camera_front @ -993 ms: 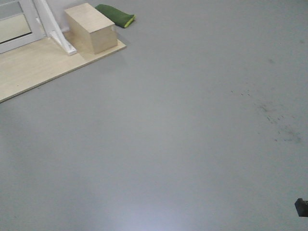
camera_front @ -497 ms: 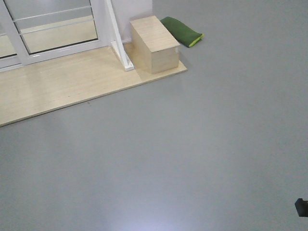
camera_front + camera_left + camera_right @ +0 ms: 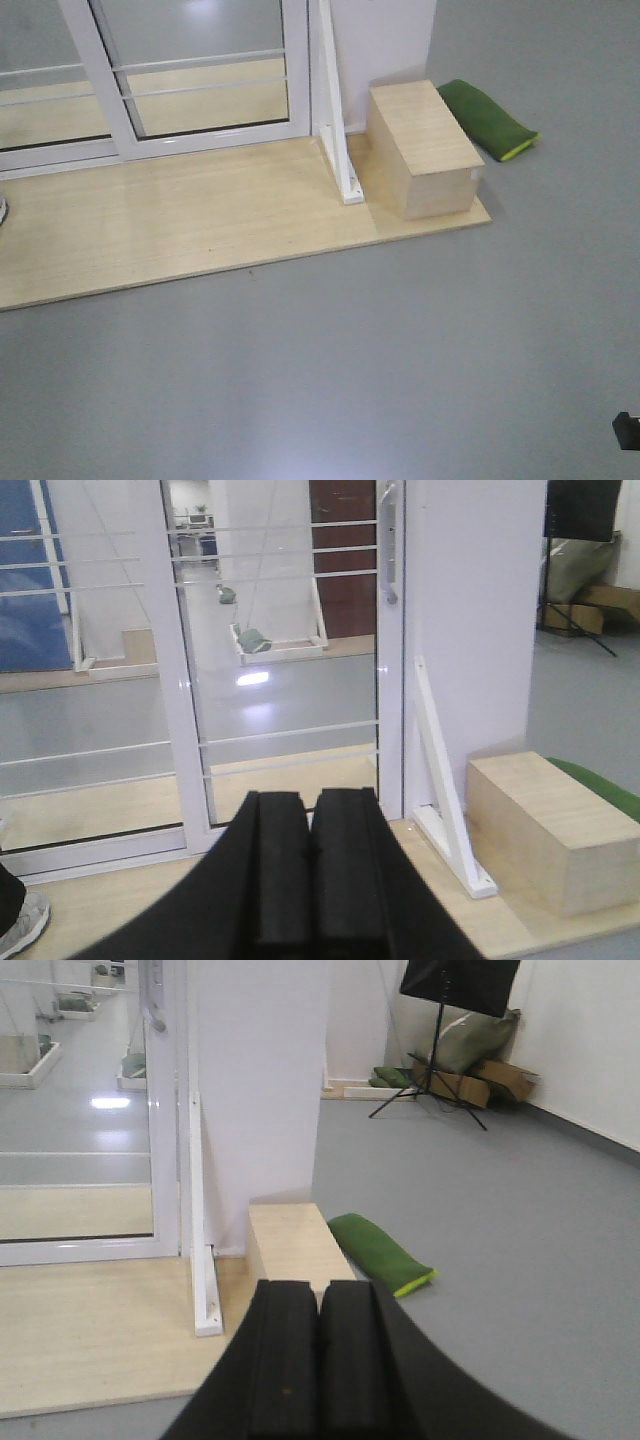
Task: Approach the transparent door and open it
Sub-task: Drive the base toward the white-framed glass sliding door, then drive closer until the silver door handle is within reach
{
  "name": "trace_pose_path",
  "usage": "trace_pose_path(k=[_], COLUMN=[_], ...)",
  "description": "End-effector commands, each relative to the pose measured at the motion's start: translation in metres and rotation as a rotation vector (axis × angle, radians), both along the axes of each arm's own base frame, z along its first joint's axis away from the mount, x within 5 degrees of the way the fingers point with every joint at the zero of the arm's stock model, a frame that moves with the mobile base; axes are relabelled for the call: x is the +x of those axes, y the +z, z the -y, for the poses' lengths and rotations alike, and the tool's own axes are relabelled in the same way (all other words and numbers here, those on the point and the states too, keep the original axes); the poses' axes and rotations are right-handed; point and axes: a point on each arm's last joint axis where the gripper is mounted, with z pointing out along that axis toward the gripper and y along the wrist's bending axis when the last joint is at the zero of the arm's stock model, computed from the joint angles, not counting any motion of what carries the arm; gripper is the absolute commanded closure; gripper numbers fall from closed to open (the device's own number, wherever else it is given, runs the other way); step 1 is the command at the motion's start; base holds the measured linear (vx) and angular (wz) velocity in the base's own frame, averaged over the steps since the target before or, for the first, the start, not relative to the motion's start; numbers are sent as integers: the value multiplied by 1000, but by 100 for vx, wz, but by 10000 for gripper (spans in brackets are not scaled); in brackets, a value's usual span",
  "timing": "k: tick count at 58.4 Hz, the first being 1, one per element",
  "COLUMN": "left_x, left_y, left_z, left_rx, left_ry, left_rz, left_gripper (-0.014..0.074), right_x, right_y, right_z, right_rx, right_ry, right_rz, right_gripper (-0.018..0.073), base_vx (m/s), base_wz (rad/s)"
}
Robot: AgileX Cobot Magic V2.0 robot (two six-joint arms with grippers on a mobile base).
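The transparent door [image 3: 200, 60] is a barred clear-glass panel in a white frame, standing at the back of a light wooden platform [image 3: 180, 230]. Its curved grey handle [image 3: 388, 542] sits high on the right stile, and also shows in the right wrist view [image 3: 153, 1000]. My left gripper [image 3: 312, 802] is shut and empty, well short of the door and pointing at its lower glass. My right gripper [image 3: 320, 1290] is shut and empty, pointing at a wooden box. Neither touches anything.
A similar barred glass panel [image 3: 50, 90] without a handle stands to the left. A slanted white frame post [image 3: 335, 130], a wooden box [image 3: 425, 150] and a green bag [image 3: 490, 120] lie right of the door. A shoe [image 3: 20, 925] is at the left. A tripod [image 3: 440, 1050] stands far right.
In the front view the door, platform, box and bag have shifted right and come further into the picture; my view has swung left toward the door. The grippers stay shut.
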Motion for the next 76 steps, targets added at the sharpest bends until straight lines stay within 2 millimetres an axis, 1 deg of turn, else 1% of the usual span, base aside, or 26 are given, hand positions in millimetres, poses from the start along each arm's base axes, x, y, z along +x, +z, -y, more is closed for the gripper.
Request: trace_pose_path(k=[1,38,76], left_x=[0,0,0], left_y=[-3,-3,-3], left_z=[0,0,0], left_rx=[-12,-12,-12], left_ry=[-6,-6,-6], left_rz=[61,61,61], left_gripper=[602,602,602], right_x=[0,0,0], right_y=[3,3,3], right_z=[0,0,0], right_rx=[-20,-20,-20], right_ry=[-3,-3,-3], right_rz=[73,73,73], right_gripper=[567,567,567], base_vx=[66,64,49], base_wz=[39,26,5])
